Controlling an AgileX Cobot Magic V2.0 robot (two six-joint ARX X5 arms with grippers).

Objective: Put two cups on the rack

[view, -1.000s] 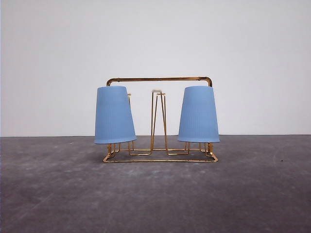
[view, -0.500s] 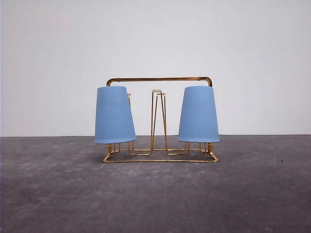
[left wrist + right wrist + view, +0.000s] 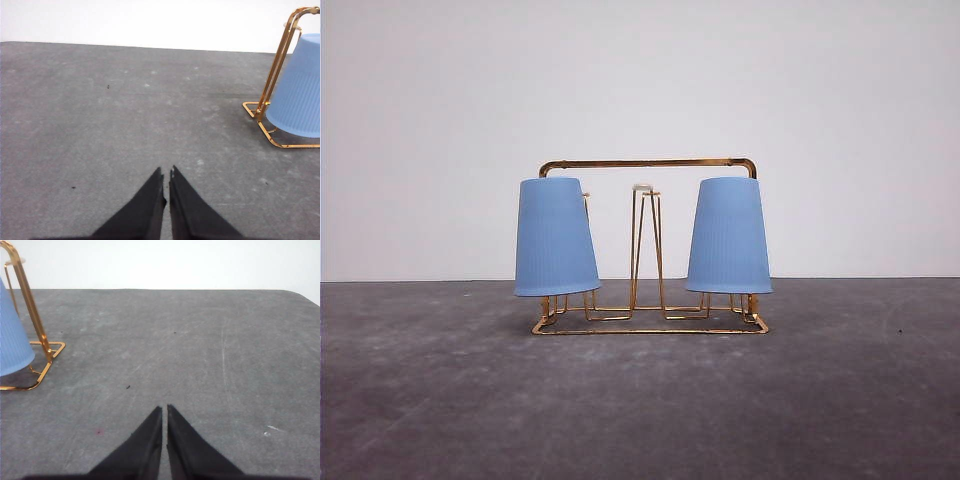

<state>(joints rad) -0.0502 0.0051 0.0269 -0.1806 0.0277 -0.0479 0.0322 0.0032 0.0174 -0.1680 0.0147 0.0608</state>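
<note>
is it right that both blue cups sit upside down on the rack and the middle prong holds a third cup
Not quite. The front view shows the left cup and right cup upside down on the rack, but the middle prong is bare: it holds no third cup. The rest stands.

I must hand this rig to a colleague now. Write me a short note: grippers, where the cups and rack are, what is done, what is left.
Left gripper: shut, empty, low over bare table.
Right gripper: shut, empty, also over bare table.
Rack stands mid-table. Left cup and right cup hang upside down on its outer prongs; the middle prong is free.
Done: both cups are on the rack.
Left: nothing apparent; just confirm the cups sit steady.
</note>
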